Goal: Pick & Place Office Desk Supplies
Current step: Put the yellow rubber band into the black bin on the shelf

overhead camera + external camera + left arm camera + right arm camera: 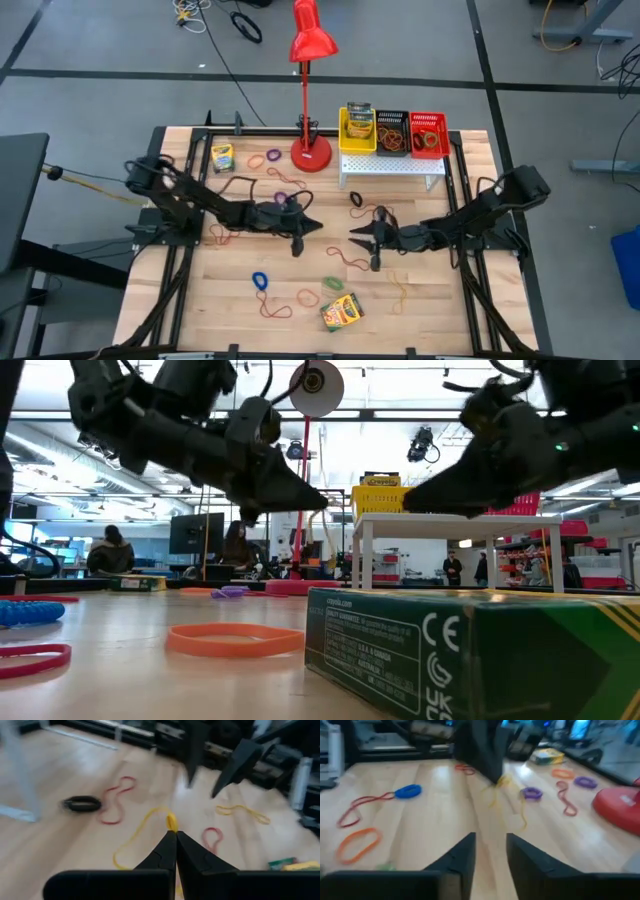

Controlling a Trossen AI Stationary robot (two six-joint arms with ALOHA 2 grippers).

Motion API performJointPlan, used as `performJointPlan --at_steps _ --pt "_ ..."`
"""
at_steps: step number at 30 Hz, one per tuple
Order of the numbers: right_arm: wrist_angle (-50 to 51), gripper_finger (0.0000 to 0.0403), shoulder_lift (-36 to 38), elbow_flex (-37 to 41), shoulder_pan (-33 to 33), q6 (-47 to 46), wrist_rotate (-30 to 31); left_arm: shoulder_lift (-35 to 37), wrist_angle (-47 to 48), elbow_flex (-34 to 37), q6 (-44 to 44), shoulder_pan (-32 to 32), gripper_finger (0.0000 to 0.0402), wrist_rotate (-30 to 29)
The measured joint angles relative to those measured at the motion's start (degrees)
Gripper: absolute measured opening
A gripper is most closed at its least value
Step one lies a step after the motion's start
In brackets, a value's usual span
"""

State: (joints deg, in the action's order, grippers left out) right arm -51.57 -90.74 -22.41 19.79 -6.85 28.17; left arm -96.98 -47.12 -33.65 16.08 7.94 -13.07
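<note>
Low view, foreground: a green crayon box (470, 655) lies on its side at lower right of the frame, with an orange band (235, 639) flat on the wooden worktop (120, 680) just beside it to the left. The box looks rigid and light, with flat faces; a grasp across its two long sides should seat well.

Centre of the high view: the left gripper (313, 226) and the right gripper (354, 237) face each other tip to tip, near but apart, above the middle of the worktop. In the left wrist view the left jaws are pressed together on a yellow rubber band (150, 827), pinched at the top of its loop, the rest trailing limp toward the boards. The right jaws stand parted with nothing between them.

The band is thin, soft and nearly weightless; it stretches, droops and can slip from a shallow pinch, so a hold on a single strand well inside the fingertips seems safest. Loops lying flat on the wood would probably need the tips pressed down at a raised bend.

Far side, upper centre-right of the high view: a yellow bin (357, 131), a black bin (392, 133) and a red bin (429, 135) sit on a white stand (392, 166). A second crayon box (221, 158) lies at upper left.
</note>
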Motion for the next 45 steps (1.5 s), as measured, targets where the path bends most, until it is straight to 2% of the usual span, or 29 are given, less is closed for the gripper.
performJointPlan --at_steps 3,6,9,11,14,18,21,25,33,38,41,45 --pt "1.1 0.0161 -3.15 -3.27 -0.06 2.9 2.88 -3.98 -5.29 0.0 1.35 0.0 0.0007 1.89" --pt "1.2 0.0186 -4.99 -5.5 -0.51 6.69 3.08 -6.41 -8.13 0.0 2.59 0.1 0.0007 3.41" --pt "1.43 0.0195 -6.4 -6.84 -1.13 10.29 2.16 -7.16 -8.72 -0.03 2.8 0.37 0.0007 4.74" --pt "1.45 0.0194 -7.02 -7.42 -2.08 11.01 -0.56 -7.18 -8.7 -0.04 2.95 0.37 0.0007 5.62" --pt "1.38 0.0181 -8.03 -7.74 -3.73 10.71 -5.31 -7.18 -9.38 -0.04 3.03 0.42 0.0007 5.91" --pt "-0.13 0.0155 -8.7 -7.74 -4.82 10.57 -6.21 -7.23 -9.33 -0.04 3.27 0.39 0.0007 5.87" --pt "-1.97 0.0133 -8.7 -7.77 -5.49 10.33 -9.29 -7.23 -9.36 -0.04 3.29 0.42 0.0007 6.39" --pt "-2.52 0.0111 -8.7 -7.77 -6.82 7.11 -11.14 -7.23 -9.79 -0.05 3.34 0.42 0.0007 7.18" --pt "-2.52 0.012 -8.7 -7.77 -8.81 2.83 -18.3 -7.23 -9.81 -0.35 2.68 1.17 0.0007 7.31" --pt "-3.33 0.0117 -8.7 -7.77 -8.81 3.26 -19.79 -7.23 -9.75 -1.21 2.48 1.47 0.0007 7.25" --pt "-4.55 0.0095 -8.7 -7.77 -8.71 3.95 -21.3 -7.23 -9.71 -1.36 1.71 1.46 0.0007 7.13" --pt "-5.98 0.0043 -8.7 -7.76 -8.35 5.19 -21.4 -7.23 -9.7 -1.36 1.3 1.47 0.0007 7.17"
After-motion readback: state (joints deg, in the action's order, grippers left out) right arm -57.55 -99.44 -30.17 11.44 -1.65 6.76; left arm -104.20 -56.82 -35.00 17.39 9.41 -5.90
